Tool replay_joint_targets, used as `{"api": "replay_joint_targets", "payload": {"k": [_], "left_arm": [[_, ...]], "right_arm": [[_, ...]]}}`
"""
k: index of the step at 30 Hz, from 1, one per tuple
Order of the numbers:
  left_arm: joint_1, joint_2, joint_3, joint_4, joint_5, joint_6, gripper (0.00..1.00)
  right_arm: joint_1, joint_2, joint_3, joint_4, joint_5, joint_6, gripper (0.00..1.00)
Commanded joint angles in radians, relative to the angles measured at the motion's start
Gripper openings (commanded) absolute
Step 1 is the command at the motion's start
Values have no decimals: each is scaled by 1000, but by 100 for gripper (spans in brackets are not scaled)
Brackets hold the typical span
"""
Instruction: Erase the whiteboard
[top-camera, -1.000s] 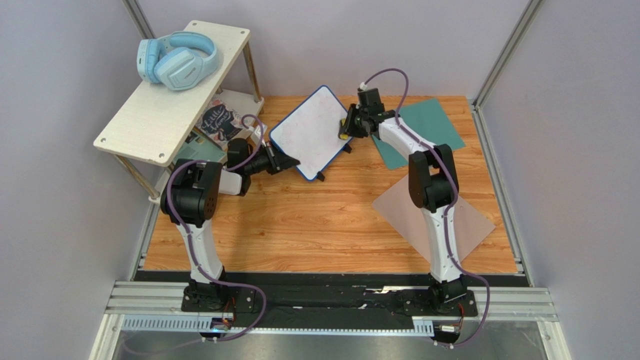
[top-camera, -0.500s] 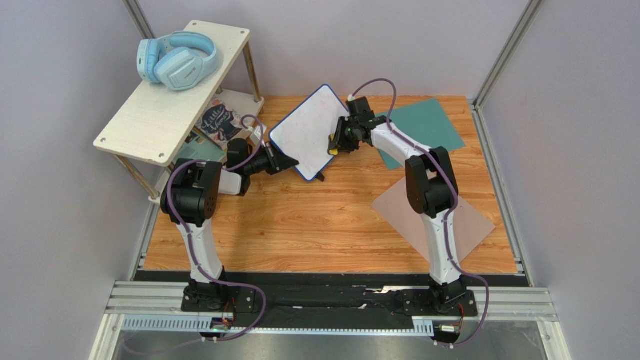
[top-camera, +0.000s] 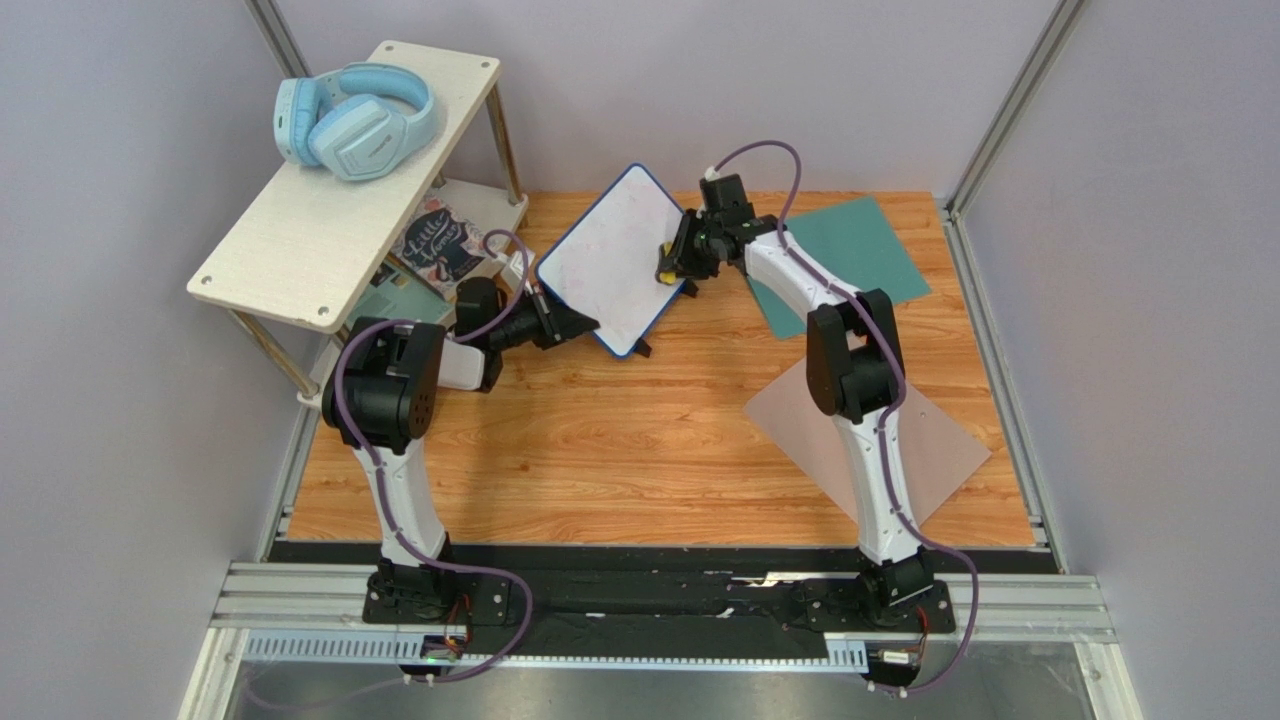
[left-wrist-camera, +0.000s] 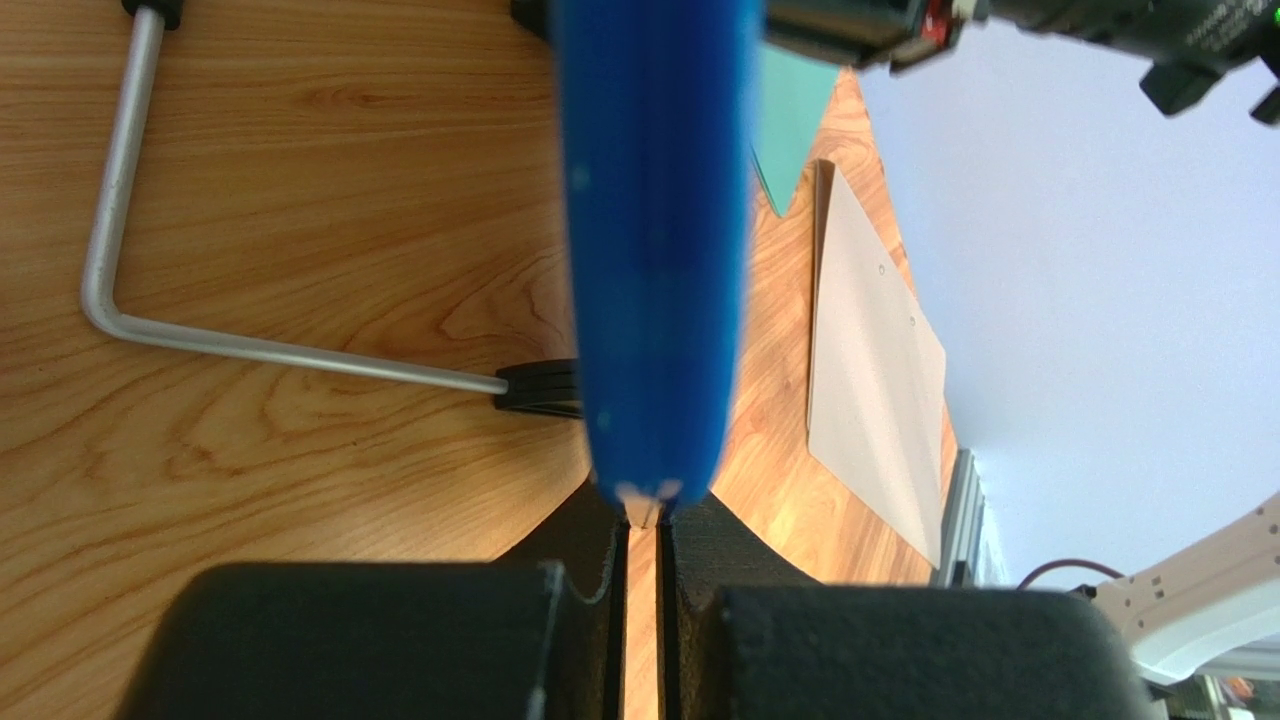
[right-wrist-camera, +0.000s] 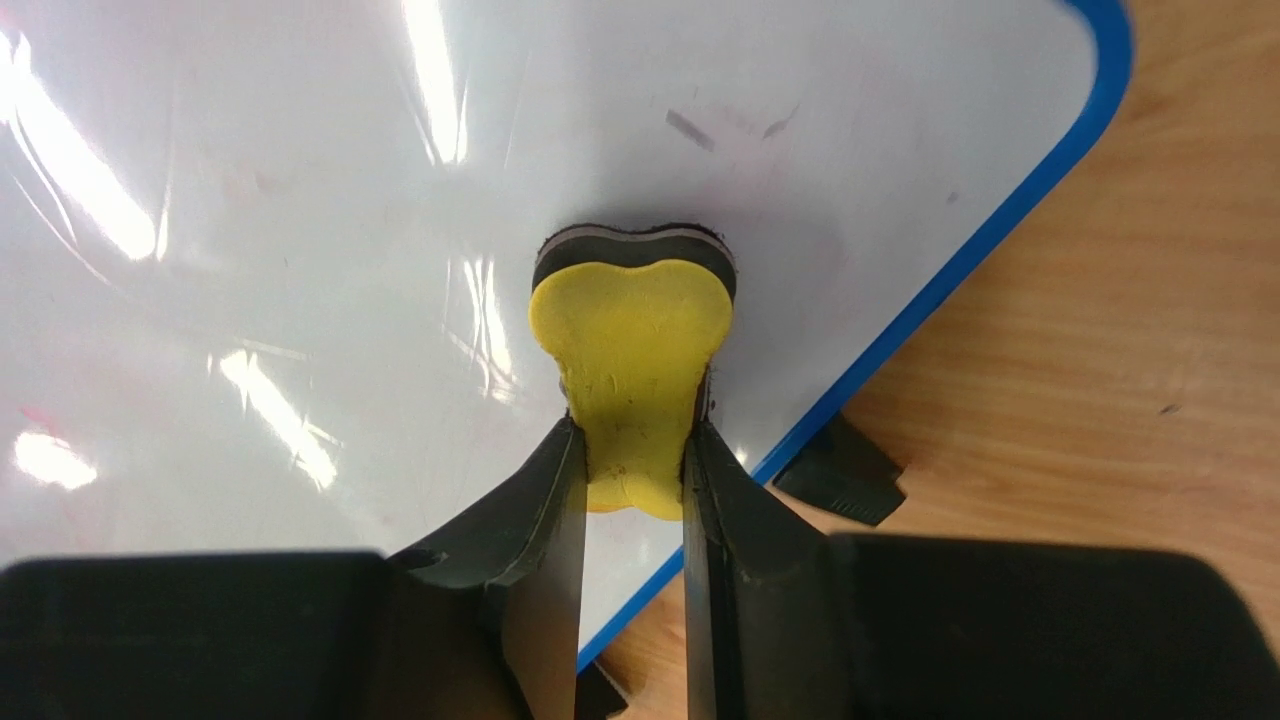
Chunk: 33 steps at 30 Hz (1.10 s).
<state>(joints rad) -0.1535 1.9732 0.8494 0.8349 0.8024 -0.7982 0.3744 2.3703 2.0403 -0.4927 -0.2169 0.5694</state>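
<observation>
The whiteboard (top-camera: 609, 263), glossy white in a dark-blue frame, stands tilted at the back of the wooden table. My left gripper (top-camera: 571, 324) is shut on its near-left edge. In the left wrist view the blue frame (left-wrist-camera: 654, 240) runs edge-on into the pinched jaws of that gripper (left-wrist-camera: 646, 522). My right gripper (top-camera: 673, 261) is shut on a yellow eraser (right-wrist-camera: 634, 353), whose dark pad presses on the whiteboard (right-wrist-camera: 301, 225) near its right corner. Faint grey marks (right-wrist-camera: 694, 129) lie just beyond the eraser, and a faint pink trace (right-wrist-camera: 30, 413) shows at the left edge.
A white shelf (top-camera: 301, 225) at the back left carries blue headphones (top-camera: 353, 120), with a book (top-camera: 436, 248) underneath. A teal sheet (top-camera: 849, 248) and a grey-brown sheet (top-camera: 902, 435) lie on the right. A metal leg of the whiteboard's stand runs beside the left gripper. A black board foot (right-wrist-camera: 842, 473) rests on the wood.
My right gripper slid the eraser from the board's right edge inward and toward me, then a little back up. The left gripper kept its hold and place.
</observation>
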Motion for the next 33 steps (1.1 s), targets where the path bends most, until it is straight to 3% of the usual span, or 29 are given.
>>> {"api": "replay_joint_targets", "payload": {"k": [1, 7, 14, 24, 33], "left_arm": [[-17, 6, -7, 15, 67, 16, 0], [-17, 6, -7, 13, 69, 16, 0], [-17, 7, -6, 15, 67, 14, 0], [-17, 9, -4, 15, 67, 14, 0], [-17, 7, -6, 15, 69, 14, 0]], "right_arm": [[-42, 53, 92, 92, 60, 23, 0], [-51, 60, 109, 94, 21, 15, 0], [29, -29, -87, 174, -9, -46, 0], [80, -11, -63, 128, -58, -83, 0], [90, -59, -239, 143, -38, -65, 0]]}}
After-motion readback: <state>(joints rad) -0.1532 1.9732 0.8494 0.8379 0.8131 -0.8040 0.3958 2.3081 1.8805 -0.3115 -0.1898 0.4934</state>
